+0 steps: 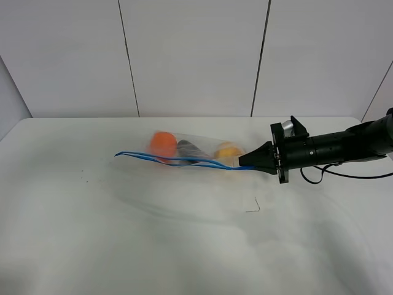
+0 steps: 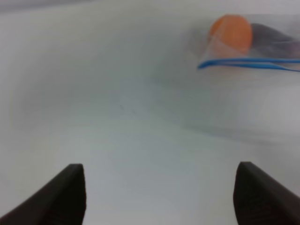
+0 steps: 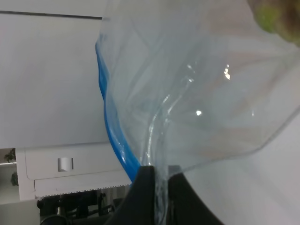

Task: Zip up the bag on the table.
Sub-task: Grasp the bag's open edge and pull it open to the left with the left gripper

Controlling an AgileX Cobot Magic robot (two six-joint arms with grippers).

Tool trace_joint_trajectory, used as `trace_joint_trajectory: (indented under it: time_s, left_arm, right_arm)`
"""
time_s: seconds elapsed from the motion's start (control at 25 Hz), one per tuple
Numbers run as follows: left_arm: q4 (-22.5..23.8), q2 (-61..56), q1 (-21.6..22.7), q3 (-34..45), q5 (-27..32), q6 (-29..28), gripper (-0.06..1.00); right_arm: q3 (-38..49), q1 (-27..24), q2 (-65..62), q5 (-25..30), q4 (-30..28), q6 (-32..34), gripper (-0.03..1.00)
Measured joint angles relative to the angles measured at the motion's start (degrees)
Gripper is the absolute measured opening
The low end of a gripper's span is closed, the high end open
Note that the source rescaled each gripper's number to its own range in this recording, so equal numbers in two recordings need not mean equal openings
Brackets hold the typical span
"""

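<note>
The clear plastic bag lies on the white table at mid-back, with a blue zipper strip along its near edge. An orange, a dark eggplant and a yellowish pear show through it. My right gripper is shut on the bag's right end by the zipper; in the right wrist view its fingers pinch the plastic. My left gripper is open and empty over bare table, well short of the bag. The left arm is out of the exterior high view.
A small dark thread-like scrap lies on the table in front of the right gripper. A black cable trails from the right arm. Grey wall panels stand behind the table's back edge.
</note>
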Motion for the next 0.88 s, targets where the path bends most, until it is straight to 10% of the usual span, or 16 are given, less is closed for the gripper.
trace_joint_trajectory:
  time_s: [0.4, 0.64, 0.88]
  left_arm:
    - [0.1, 16.7, 0.0, 0.0, -36.0, 49.1, 1.0]
    - [0.1, 25.9, -1.5, 0.0, -61.0, 59.4, 1.0]
    - [5.0, 32.1, -9.1, 0.0, -70.8, 63.1, 1.0]
  right_arm:
    - [0.0, 0.0, 0.0, 0.0, 0.0, 0.0, 0.0]
    - [0.0, 0.0, 0.0, 0.0, 0.0, 0.0, 0.0]
    - [0.0, 0.0, 0.0, 0.0, 0.0, 0.0, 0.0]
